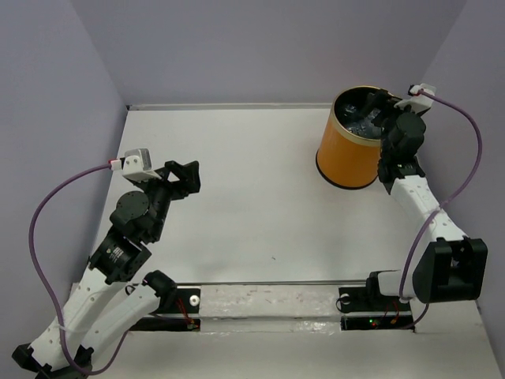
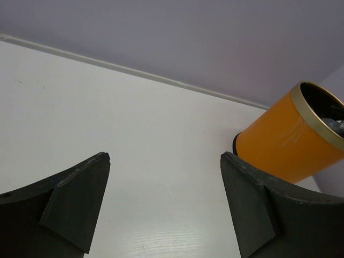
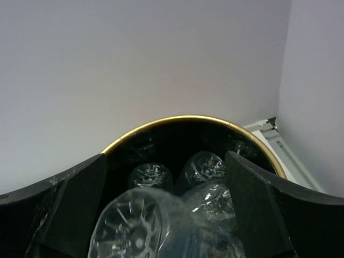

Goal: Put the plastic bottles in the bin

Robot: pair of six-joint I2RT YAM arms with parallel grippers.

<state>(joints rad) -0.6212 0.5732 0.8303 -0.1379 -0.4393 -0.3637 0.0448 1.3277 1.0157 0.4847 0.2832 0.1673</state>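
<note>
Bottles (image 3: 204, 172) lie inside orange bin (image 1: 347, 154), far right on table (image 1: 260, 205). Right fingers (image 1: 377, 103) over bin mouth, spread wide, holding nothing. Left fingers (image 1: 188, 175) released, empty, well apart from bin.

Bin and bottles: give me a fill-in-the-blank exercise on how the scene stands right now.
1. The bin has an outer wall coloured ______.
2. The plastic bottles lie ______ the bin.
3. The right end effector hangs directly above the ______.
4. The left end effector stands ______, with nothing between its fingers.

Missing words: orange; inside; bin; open.
</note>
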